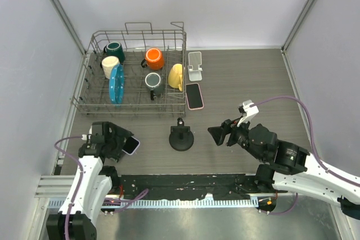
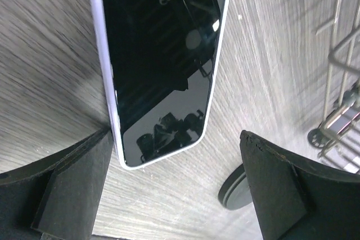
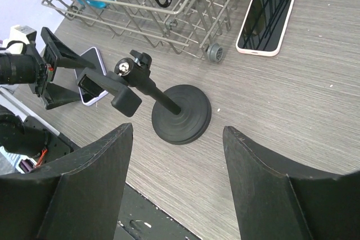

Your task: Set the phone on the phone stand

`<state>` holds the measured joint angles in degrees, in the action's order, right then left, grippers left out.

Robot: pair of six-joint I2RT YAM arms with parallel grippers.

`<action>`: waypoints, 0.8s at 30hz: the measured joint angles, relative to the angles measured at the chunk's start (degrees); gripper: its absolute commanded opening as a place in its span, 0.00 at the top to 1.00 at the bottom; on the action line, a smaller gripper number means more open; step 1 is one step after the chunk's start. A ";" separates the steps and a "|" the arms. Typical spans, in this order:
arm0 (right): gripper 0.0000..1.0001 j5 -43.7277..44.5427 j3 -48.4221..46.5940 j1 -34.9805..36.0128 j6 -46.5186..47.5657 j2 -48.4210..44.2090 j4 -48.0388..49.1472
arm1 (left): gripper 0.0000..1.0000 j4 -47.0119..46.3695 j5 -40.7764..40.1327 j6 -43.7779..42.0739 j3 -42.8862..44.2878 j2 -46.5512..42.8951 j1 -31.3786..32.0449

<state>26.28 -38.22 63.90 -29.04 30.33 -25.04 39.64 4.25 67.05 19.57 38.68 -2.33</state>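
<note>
Evidently, the task is only being begun: no phone is being carried, and neither stand is being occupied. The lilac-edged phone (image 2: pixel 163 54) is lying flat, screen up, on the table (image 1: pixel 247 77) at its near left. It is being straddled by the left gripper (image 2: pixel 175 139), whose jaws are being held wide apart. The left finger (image 2: pixel 73 184) is sitting just beside the phone's long edge, perhaps touching it, while the other finger is being kept apart from it. Nothing is being clamped.

A pink-cased phone (image 1: pixel 194 95) is also lying flat, just beside the right end of the dish rack (image 1: pixel 138 31), and the white folding stand (image 1: pixel 194 64) just behind it is being left bare. The black stand (image 3: pixel 181 115), a round base with a clamp head on a tilted stem, is standing between the two arms, and nothing is being held in its clamp either. The right gripper (image 3: pixel 177 129) is being held above the table to the right of that base, jaws apart and empty.

Which phone and which stand are being meant cannot be told from these views. Judging by where the left gripper is sitting, the lilac-edged phone is probably being targeted. Every step is being left to do: closing on the phone, lifting it, carrying it over and seating it on a stand.
</note>
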 measured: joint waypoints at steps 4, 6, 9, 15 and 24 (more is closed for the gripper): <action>0.29 -0.79 0.00 0.00 -0.04 1.97 0.66 | 0.00 1.01 -0.02 0.09 0.17 0.02 3.87; 0.29 -0.92 0.00 0.00 -0.04 2.45 0.96 | 0.00 1.99 -0.33 0.42 0.81 1.16 4.55; 0.30 -0.94 0.00 0.00 -0.04 2.95 1.49 | 0.00 2.38 -0.57 1.14 2.21 4.98 4.57; 0.30 -1.53 0.00 0.00 -1.11 2.89 2.14 | 0.00 3.06 -1.66 0.94 6.40 14.27 4.61; 0.30 -1.77 0.00 0.00 -1.49 2.25 2.32 | 0.00 3.43 -3.17 1.31 9.09 20.55 4.63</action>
<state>24.51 -38.22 63.90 -30.52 32.58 -22.72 43.07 1.08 68.36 28.67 59.22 2.31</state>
